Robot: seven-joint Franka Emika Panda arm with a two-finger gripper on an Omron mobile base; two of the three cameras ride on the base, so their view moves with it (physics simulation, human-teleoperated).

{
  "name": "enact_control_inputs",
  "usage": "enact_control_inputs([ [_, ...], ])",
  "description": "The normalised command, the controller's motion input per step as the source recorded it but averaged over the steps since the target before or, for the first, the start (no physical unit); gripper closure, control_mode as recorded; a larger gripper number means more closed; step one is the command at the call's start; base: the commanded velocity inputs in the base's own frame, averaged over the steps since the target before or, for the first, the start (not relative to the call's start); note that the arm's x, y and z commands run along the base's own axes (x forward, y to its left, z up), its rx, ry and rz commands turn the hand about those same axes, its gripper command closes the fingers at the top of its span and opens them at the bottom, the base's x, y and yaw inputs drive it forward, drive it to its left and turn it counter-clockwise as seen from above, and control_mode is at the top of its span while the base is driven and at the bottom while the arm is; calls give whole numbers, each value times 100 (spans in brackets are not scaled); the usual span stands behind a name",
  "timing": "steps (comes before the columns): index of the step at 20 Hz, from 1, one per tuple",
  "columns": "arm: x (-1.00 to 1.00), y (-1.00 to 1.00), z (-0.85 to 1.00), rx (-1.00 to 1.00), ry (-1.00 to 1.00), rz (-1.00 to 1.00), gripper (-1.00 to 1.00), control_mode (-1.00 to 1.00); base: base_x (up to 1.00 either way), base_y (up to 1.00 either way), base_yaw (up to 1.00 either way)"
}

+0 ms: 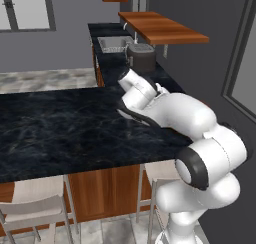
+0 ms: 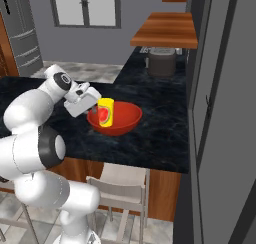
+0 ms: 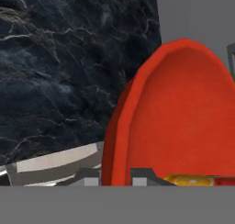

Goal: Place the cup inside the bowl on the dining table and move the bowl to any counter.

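Right base view: the yellow cup (image 2: 105, 112) is seen standing loose and upright, its long axis vertical, inside the red bowl (image 2: 122, 119), which rests on the black marble surface (image 2: 150, 138). The cup's lower part is set against the bowl's inside. From the left base view, cup and bowl are hidden behind the white arm (image 1: 170, 113). In the hand view, the cup is cut off at the bottom edge.

white arm (image 1: 165, 113) bends over the dining table (image 1: 55, 128) — dark cooker pot (image 1: 141, 57) behind.
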Motion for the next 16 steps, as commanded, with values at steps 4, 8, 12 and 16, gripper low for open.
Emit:
enact_control_inputs([
  [4, -42, 17, 42, 0, 0, 0, 100, -100, 0, 0, 0],
  [8, -34, 17, 44, -1, 0, 0, 100, -100, 0, 0, 0],
  [12, -26, 12, 34, -1, 0, 0, 100, -100, 0, 0, 0],
  [16, -4, 4, 2, -2, 0, 0, 100, -100, 0, 0, 0],
])
